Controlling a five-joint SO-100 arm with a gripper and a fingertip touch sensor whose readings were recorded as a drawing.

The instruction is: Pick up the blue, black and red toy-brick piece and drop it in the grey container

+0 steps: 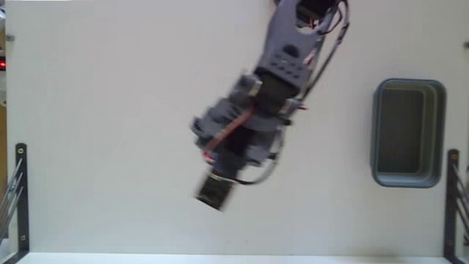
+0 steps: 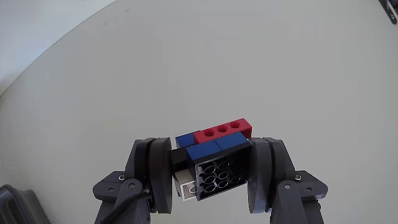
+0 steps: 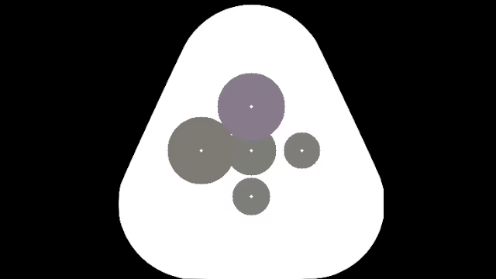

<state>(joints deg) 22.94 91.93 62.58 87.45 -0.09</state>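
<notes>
In the wrist view my gripper [image 2: 211, 173] is shut on the toy-brick piece [image 2: 217, 148]. The piece has blue bricks on top, a red holed bar behind, a black underside with round sockets and a small white bit at its lower left. Both dark fingers press its sides, and pale table lies beyond. In the fixed view my arm [image 1: 253, 121] reaches from the top edge down to the left, blurred, ending in a dark square part [image 1: 215, 192]. There the brick and the fingers are hidden under the arm. The grey container [image 1: 378, 132] stands at the right, well apart from the arm.
The white table [image 1: 110, 132] fills the fixed view. Black metal brackets stand at its lower left [image 1: 20, 191] and lower right [image 1: 453, 198] edges. A dark grey shape [image 2: 13, 202] shows in the bottom left corner of the wrist view; I cannot tell what it is.
</notes>
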